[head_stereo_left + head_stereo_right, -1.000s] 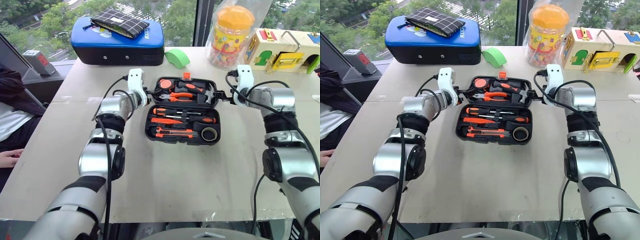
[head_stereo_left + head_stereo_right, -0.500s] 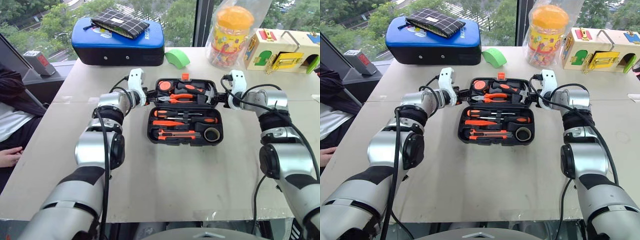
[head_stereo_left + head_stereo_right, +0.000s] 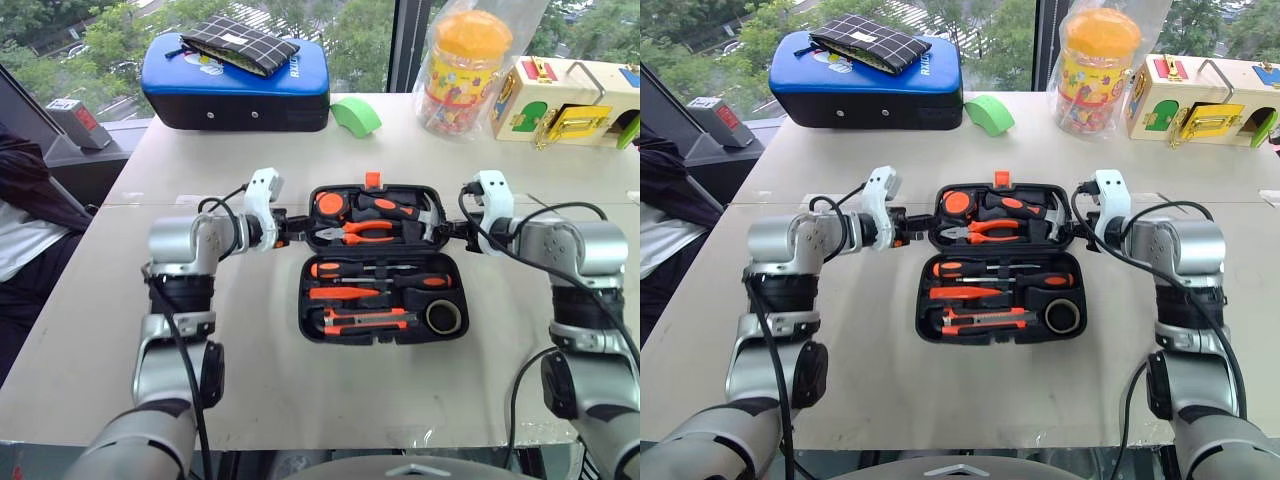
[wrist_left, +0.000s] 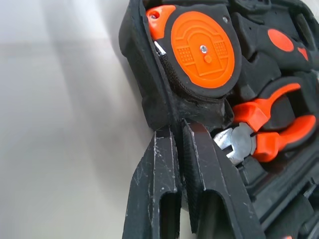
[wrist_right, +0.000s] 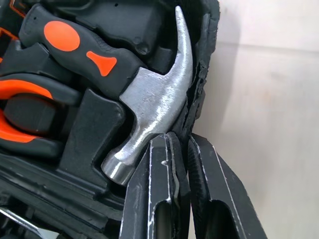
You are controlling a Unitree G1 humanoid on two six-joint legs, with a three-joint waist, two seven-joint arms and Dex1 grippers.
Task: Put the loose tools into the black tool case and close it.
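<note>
The left gripper (image 4: 178, 144) pinches the left rim of the flat black plastic clamshell tool case (image 3: 383, 322), its two black fingers closed on the edge of the far half beside an orange round tape measure (image 4: 204, 50). The right gripper (image 5: 185, 149) pinches the opposite rim of that half, next to a steel claw hammer (image 5: 154, 107).

The case lies open at the centre of the frame. Its near half already holds two orange-and-black-handled screwdrivers (image 3: 355, 293), a slim tester (image 3: 375, 269), an orange-and-black utility knife (image 3: 365, 320) and a small dark tape roll (image 3: 441, 316). I judge the loading done; folding the gripped half over and latching remain.

A blue-topped padded case (image 3: 235, 85) sits upper left on the grey table (image 3: 330, 400).
</note>
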